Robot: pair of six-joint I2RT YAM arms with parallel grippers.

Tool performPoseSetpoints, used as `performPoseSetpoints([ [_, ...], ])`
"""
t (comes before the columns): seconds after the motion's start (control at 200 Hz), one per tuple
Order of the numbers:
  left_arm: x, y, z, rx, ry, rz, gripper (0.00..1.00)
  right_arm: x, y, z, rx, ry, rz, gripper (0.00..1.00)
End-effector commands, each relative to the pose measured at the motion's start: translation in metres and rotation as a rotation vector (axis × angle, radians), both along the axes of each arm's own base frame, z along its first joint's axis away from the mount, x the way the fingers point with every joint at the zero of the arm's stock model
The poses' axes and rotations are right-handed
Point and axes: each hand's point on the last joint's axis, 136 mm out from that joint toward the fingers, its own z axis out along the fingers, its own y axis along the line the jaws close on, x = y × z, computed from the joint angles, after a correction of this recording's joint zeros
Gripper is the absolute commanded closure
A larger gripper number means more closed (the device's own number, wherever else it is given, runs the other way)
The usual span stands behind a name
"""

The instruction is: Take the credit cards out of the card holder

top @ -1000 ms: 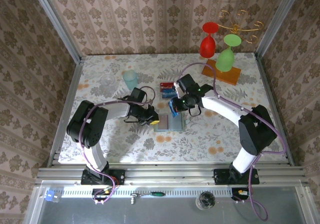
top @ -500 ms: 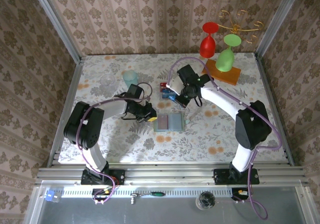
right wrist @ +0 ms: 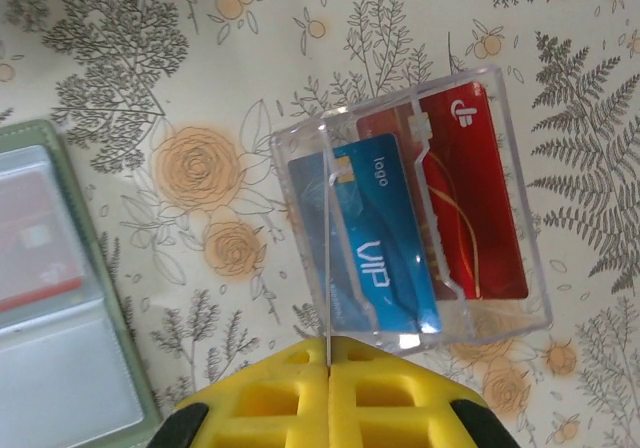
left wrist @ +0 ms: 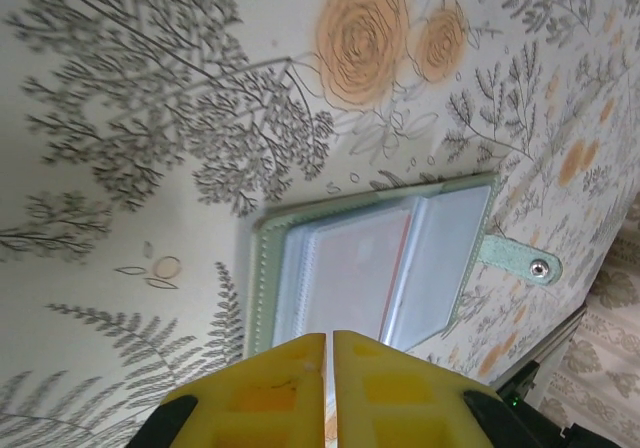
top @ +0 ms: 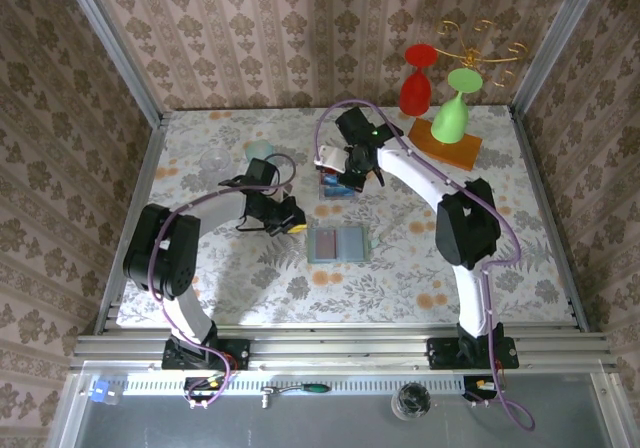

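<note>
The card holder [top: 337, 244] lies open and flat in the middle of the table, grey-green, with a reddish card in one clear sleeve [left wrist: 355, 273] [right wrist: 30, 258]. My left gripper [top: 291, 224] [left wrist: 330, 336] hovers just left of the holder, yellow fingers slightly open with nothing between them. My right gripper [top: 345, 175] [right wrist: 327, 346] is shut on a thin credit card [right wrist: 327, 258] seen edge-on, its colour hidden. It holds the card over a clear square box [top: 335, 184] [right wrist: 500, 98]. A blue card [right wrist: 380, 233] and a red card [right wrist: 478, 198] lie in that box.
A red glass [top: 416, 86] and a green glass [top: 452, 114] hang upside down from a gold rack with a wooden base [top: 442, 144] at the back right. A pale blue cup [top: 260, 152] and a clear glass [top: 213, 160] stand at the back left. Metal rails border the table.
My right gripper has moved from the card holder back to above the clear box, carrying a card. My left gripper has drawn back left off the holder's left panel.
</note>
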Motion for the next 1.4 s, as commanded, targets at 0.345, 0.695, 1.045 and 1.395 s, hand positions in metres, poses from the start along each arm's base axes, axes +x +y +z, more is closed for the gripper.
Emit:
performPoseSetpoints([
  [0.345,0.004,0.008,0.010,0.013,-0.028,0.021,0.89,0.031,-0.009,-0.014,-0.053,0.024,0.038,0.99],
  [0.695,0.004,0.008,0.009,0.009,-0.019,0.033,0.90,0.031,-0.011,-0.028,-0.062,0.059,0.037,0.91],
  [1.045,0.001,0.008,0.011,0.004,-0.025,0.031,0.90,0.032,-0.013,-0.017,-0.041,0.027,-0.015,0.80],
  [1.395,-0.003,-0.003,0.008,-0.005,-0.035,0.010,0.90,0.024,-0.002,0.001,0.097,-0.031,-0.191,0.73],
])
